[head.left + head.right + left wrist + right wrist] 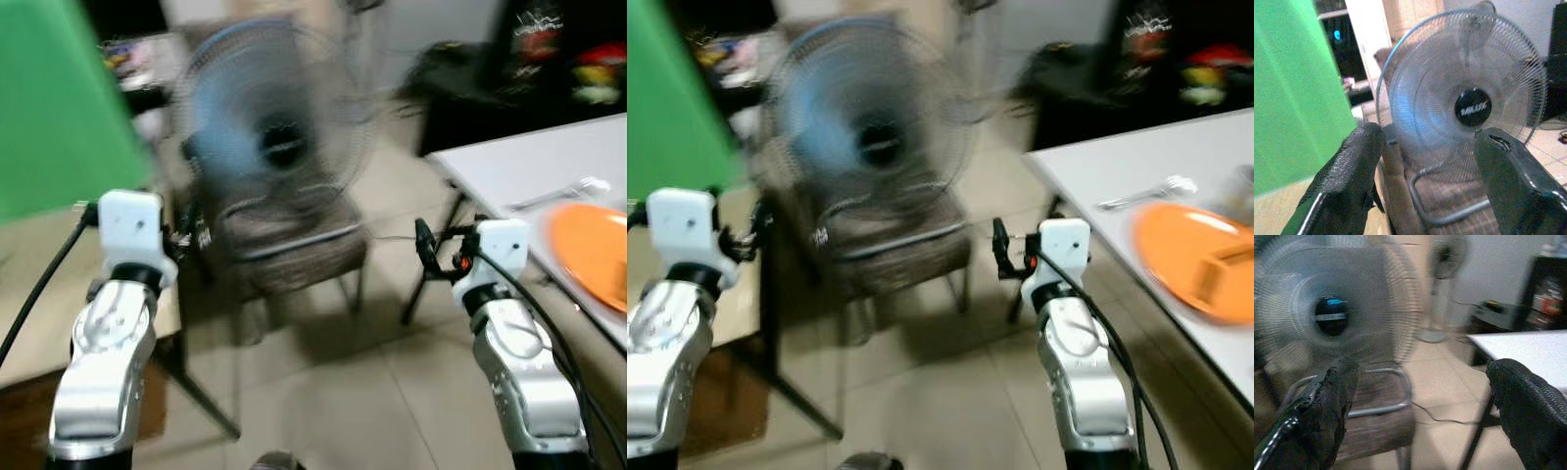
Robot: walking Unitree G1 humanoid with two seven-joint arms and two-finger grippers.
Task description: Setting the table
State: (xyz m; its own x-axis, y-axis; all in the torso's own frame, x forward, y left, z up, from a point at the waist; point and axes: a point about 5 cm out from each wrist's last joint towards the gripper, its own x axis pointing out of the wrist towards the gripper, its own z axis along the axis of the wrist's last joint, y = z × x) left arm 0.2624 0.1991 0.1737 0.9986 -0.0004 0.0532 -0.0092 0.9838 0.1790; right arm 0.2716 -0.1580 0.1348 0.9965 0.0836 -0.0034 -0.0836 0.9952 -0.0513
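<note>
The orange plate (pixel 1200 259) sits on the white table (pixel 1117 162), near the table's front edge, and a fork (pixel 1141 196) lies just beyond the plate, its long axis running roughly at right angles to that edge. There's something blurred at the plate's far side, too soft to name. Both grippers are off the table, out over the tiled floor. The right gripper (pixel 1415 396) is the nearer one by far, fingers spread wide, nothing between them, and the plate lies to its right. The left gripper (pixel 1427 166) is also parted and empty, well away from the table, facing a fan (pixel 279 127) resting on a chair (pixel 294 250). So the judgement: the body needs to turn right toward the table, and the right arm looks better placed to reach.
</note>
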